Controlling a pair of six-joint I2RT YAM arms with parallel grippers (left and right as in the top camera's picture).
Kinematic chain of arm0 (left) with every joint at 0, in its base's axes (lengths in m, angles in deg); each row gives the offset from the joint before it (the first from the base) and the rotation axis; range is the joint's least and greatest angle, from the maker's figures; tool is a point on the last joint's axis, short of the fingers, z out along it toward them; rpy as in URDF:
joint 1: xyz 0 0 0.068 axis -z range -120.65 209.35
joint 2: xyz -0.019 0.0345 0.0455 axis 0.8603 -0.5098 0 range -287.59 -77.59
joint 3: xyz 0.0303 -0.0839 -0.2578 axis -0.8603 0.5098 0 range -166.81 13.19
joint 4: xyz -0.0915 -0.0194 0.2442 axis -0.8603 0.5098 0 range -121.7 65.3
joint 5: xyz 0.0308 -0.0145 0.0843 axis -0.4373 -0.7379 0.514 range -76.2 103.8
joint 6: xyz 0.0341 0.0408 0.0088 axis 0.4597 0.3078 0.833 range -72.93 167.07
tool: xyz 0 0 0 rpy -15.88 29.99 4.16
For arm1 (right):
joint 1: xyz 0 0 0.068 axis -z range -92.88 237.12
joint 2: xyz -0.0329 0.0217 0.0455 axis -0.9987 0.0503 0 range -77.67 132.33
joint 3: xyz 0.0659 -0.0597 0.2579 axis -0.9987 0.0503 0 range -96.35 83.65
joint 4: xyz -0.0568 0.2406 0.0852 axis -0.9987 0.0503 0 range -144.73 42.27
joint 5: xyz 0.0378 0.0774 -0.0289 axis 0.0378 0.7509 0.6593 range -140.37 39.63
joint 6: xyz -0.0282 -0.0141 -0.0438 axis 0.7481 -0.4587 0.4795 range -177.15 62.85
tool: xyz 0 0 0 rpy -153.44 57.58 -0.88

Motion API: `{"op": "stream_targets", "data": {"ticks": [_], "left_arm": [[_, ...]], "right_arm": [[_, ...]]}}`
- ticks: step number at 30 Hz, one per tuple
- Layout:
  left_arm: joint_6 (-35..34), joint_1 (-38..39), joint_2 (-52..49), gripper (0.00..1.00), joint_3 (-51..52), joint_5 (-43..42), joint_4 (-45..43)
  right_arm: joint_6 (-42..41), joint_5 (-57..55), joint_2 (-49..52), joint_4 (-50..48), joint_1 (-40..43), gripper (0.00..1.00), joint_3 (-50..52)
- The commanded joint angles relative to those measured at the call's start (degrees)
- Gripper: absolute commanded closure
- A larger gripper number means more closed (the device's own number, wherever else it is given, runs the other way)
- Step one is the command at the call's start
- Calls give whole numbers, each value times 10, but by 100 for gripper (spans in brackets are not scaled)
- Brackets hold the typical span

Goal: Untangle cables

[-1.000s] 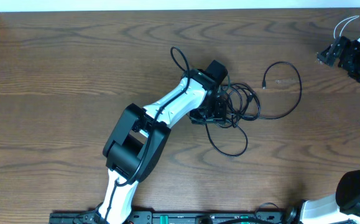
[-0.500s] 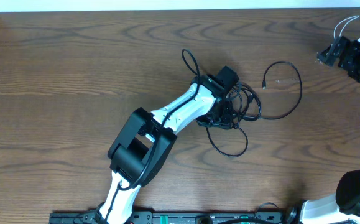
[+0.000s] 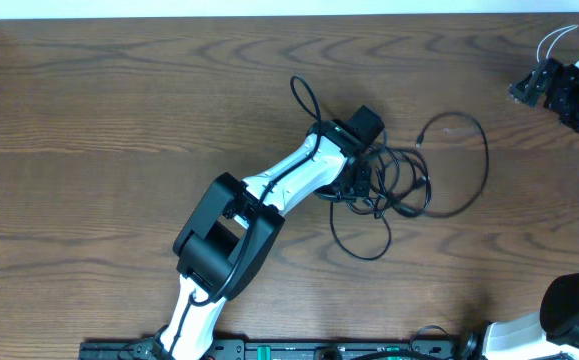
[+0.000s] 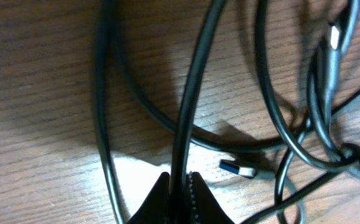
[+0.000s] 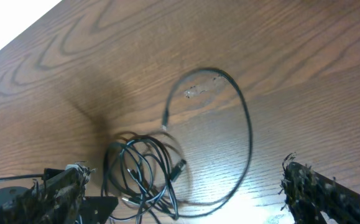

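Untangling looks barely begun: the black cables (image 3: 399, 185) lie in one knotted heap on the desk (image 3: 119, 120), directly under and just ahead of the left end effector (image 4: 180, 186), with a single loop spread beyond it. That end effector is clenched on one black strand (image 4: 198, 74). The right end effector (image 3: 529, 88) hangs released, well away from the heap, so every cord is yet to be freed.

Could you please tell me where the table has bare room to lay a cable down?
Bare wood lies across the table left of the left arm, and along the far edge. It is crowded mid-table, where the left gripper pinches the cables.
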Motion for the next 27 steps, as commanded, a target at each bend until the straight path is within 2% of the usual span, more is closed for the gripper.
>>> {"op": "stream_targets", "data": {"ticks": [1, 6, 15, 23, 27], "left_arm": [[42, -15, 40, 92, -4, 18, 10], [101, -35, 156, 92, -14, 19, -2], [101, -61, 384, 93, -15, 19, -75], [78, -89, 466, 93, -18, 16, -105], [76, -130, 475, 93, -41, -50, -105]], "right_arm": [[9, 0, -4, 2, -2, 1, 4], [9, 0, -4, 2, -18, 1, 4], [23, 6, -4, 2, -96, 1, 4], [34, 6, -4, 1, -169, 1, 4], [35, 17, -4, -7, -200, 1, 4]]}}
